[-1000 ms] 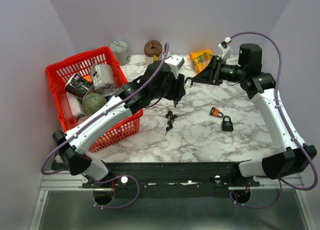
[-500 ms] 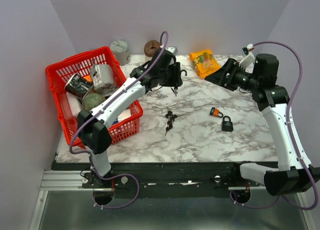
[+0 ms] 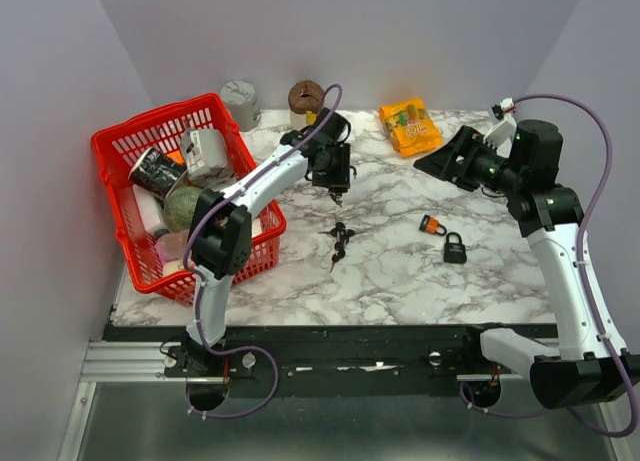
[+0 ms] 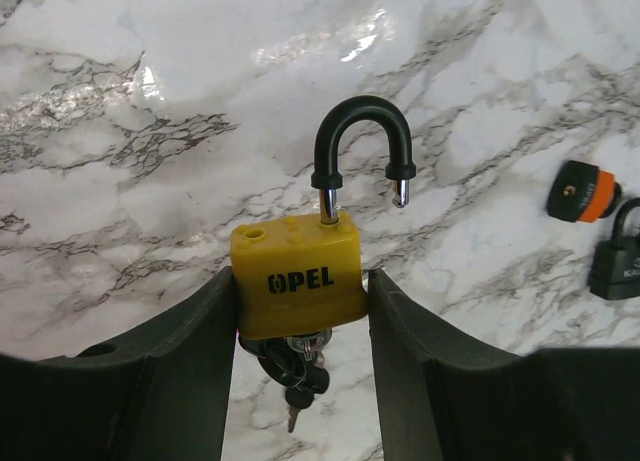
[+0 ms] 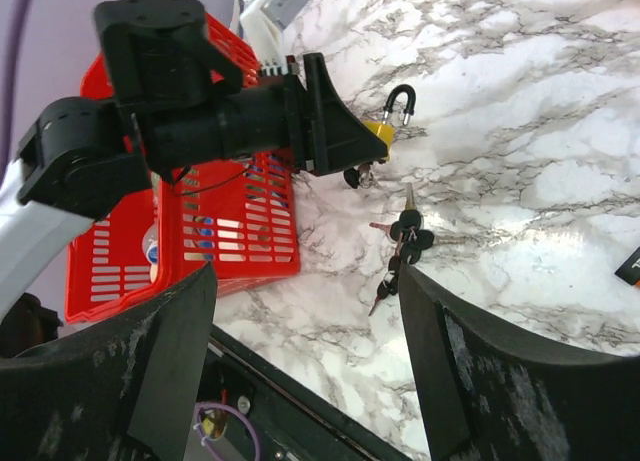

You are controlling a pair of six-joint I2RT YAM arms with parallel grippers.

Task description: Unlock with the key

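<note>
The left gripper [image 4: 302, 281] holds the yellow padlock [image 4: 296, 271] above the counter [image 4: 150, 131], its jaws pressed on the two narrow sides of the body. The shackle [image 4: 360, 109] is up and its short end hangs free of the body, so I judge the lock is already opened. A key [image 4: 296, 353] sits in the keyhole underneath, with some other keys hanging from it. The right gripper [image 5: 305, 281] is well apart from the lock, on the right side, and its jaws are wide open with nothing between them.

What remains, I think, is only to finish in a clean way: bring the open lock down and let it rest. To do this well, the left jaws should hold the sides of the body and not touch the shackle, because a push on it may click it closed again. The lock should go down slowly, since the hanging keys will reach the counter first and could tip the body in the grip. A better way is to lay it on its flat face, on a bare part of the marble. A second bunch of keys [image 3: 340, 243] lies below it, and the small orange padlock [image 4: 578, 191] and the black padlock [image 4: 618, 263] lie to the right, just beside each other. The red basket [image 3: 160, 114] is close on the left, so the arm has little room on that side.
</note>
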